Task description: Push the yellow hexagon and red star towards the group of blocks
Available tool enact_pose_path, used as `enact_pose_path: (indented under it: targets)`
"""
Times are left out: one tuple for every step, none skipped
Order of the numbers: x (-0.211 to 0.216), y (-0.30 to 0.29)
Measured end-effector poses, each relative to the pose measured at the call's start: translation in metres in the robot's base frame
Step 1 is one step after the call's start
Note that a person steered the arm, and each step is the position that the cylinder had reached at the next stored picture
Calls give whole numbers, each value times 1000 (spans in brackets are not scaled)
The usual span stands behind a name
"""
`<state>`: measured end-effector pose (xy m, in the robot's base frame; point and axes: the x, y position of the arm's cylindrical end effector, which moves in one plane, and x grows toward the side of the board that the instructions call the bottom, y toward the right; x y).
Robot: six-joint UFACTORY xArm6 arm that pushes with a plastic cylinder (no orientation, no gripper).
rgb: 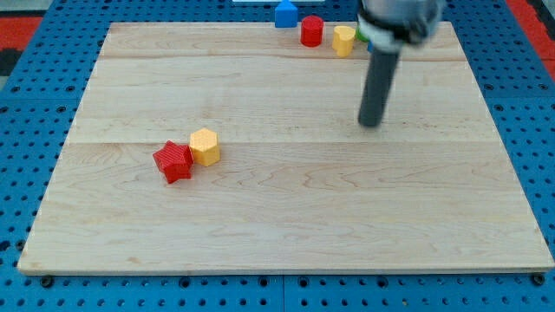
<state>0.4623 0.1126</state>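
- Tip: bare rod, no claw in sight; well right of the pair.
- Yellow hexagon touches red star, left of centre.
- Group at top edge.

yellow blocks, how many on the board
2: the yellow hexagon touching the red star left of centre, and a yellow block at the top edge. The arm may hide others.

Pale matt wooden board with visible grain, blue perforated base, smooth matt dark rod
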Motion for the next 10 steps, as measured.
enact_pose_path:
  targets:
    - [74, -87]
    - [125, -152]
    - [109, -235]
    - [66, -259]
    - [50, -296]
    - [25, -276]
    - [-10, -232]
    - [-15, -201]
    - [30, -207]
    - [50, -203]
